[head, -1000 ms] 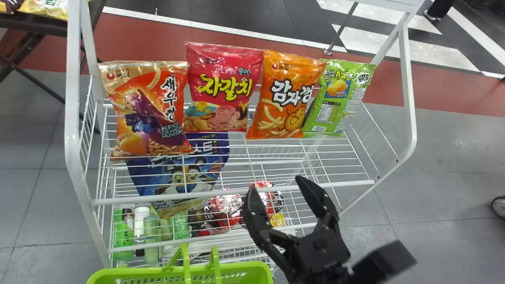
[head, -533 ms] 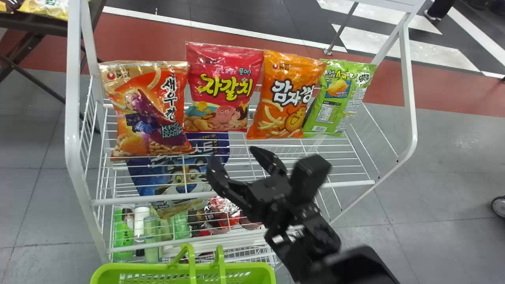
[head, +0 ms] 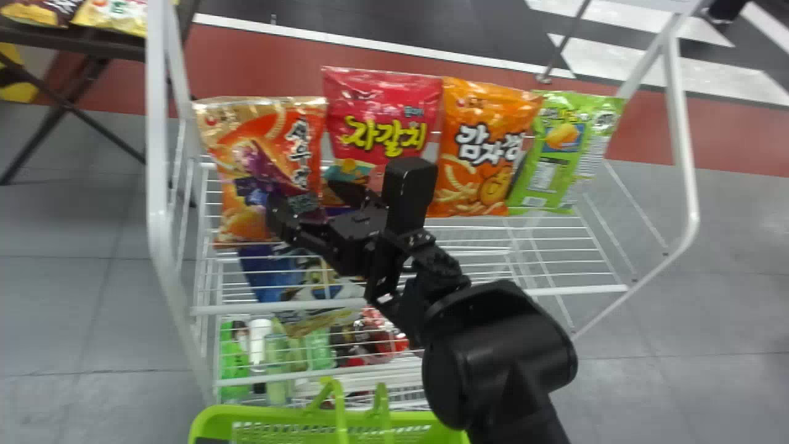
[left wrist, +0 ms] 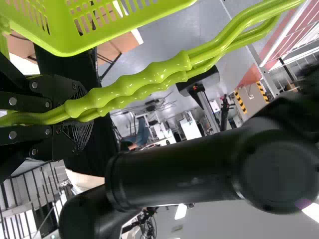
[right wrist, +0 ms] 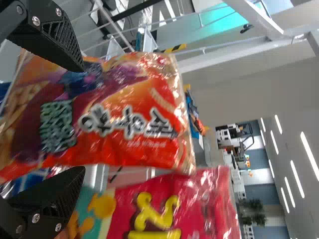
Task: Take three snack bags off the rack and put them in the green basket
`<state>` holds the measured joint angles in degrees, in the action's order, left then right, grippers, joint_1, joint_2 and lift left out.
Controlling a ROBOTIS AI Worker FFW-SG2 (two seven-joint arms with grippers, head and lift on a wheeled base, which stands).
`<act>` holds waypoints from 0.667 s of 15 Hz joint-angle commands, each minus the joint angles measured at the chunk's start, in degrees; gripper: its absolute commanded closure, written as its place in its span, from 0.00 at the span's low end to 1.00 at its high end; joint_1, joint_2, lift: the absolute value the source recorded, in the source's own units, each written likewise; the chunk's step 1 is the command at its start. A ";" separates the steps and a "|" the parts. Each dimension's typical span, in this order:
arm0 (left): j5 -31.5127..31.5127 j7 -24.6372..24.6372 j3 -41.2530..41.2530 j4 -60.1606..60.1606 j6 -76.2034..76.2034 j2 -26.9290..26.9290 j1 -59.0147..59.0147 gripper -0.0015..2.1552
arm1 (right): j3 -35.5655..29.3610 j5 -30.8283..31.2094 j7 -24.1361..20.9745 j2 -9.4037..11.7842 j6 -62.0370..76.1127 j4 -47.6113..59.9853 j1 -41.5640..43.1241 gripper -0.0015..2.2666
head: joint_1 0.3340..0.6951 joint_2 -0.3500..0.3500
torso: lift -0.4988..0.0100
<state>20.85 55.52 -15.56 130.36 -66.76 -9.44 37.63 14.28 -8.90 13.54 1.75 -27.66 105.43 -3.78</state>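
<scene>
The right arm (head: 499, 351) is matte-to-glossy black, built of fat rounded cylinders (rather like stovepipe) and a boxy block (head: 410, 191). Its right pincer (head: 302, 196) has black, wedge-shaped fingers (right wrist: 55, 40) with ridged faces and silvery screws (right wrist: 36, 21). The left pincer (left wrist: 82, 115) matches: black plates, bright round screws, grooved finger ends.

Grey floor (head: 68, 277) below the right gripper (head: 303, 198), red floor band (head: 259, 68) beyond it, 1 dark table (head: 74, 42) farther left, ceiling lights (right wrist: 310, 155) past its fingertips
</scene>
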 commanded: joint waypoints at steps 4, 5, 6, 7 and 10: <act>0.68 0.55 0.18 -0.89 0.00 -0.06 -0.45 0.59 | 0.83 0.64 1.05 -0.79 -5.87 -3.48 3.61 0.95 | 1.00 0.29 | 0.94; 0.68 0.64 0.18 -0.98 0.00 -0.14 -0.63 0.59 | 0.75 0.64 1.14 -0.52 -5.70 -3.04 2.38 0.97 | 1.00 0.29 | 0.94; 0.77 0.64 0.09 -1.07 0.00 -0.14 -0.80 0.59 | 0.57 0.91 1.49 -0.44 -5.70 -2.25 2.02 0.97 | 1.00 0.29 | 0.94; 0.77 0.55 0.09 -1.16 0.00 -0.14 -1.15 0.59 | 0.31 1.08 2.19 -0.17 -5.87 -2.07 1.85 0.98 | 1.00 0.29 | 0.94; 0.85 0.29 0.00 -1.24 0.00 -0.14 -1.42 0.59 | -0.22 1.26 3.33 0.71 -5.87 1.71 -0.35 0.98 | 1.00 0.28 | 0.94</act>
<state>21.63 55.83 -15.54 129.19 -66.76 -9.58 36.33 14.17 -7.77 16.62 1.95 -33.53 104.96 -2.89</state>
